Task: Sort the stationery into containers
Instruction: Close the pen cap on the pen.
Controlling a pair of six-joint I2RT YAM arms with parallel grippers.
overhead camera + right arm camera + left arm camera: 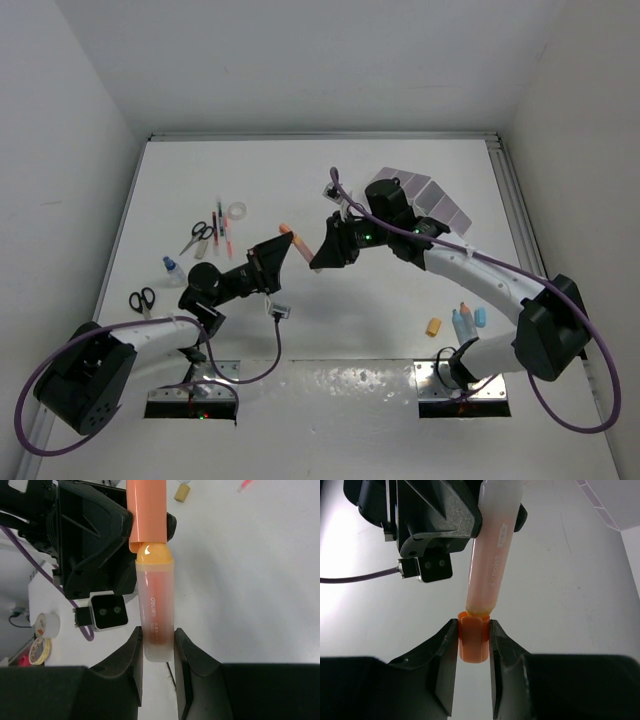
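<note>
We are holding an orange pen [157, 605] over the white counter [300, 170], left gripper [473, 647] squeezing its cap [473, 639], right gripper [158, 647] squeezing its pale body [492, 555], cap touching the tip [154, 553].

Between left tool [473, 645] and right tool [158, 645]: marker [491, 555]; organiser [430, 198] behind right; tape [237, 210], probably pens [222, 225], far left.

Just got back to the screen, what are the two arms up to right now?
Both arms are on one orange marker, held between them over the table. The left gripper is clamped on its orange cap, the right gripper on the end of the translucent barrel. The cap sits partly off, with the rounded tip showing. The white organiser is behind the right arm; scissors, pens and tape lie far left.
</note>
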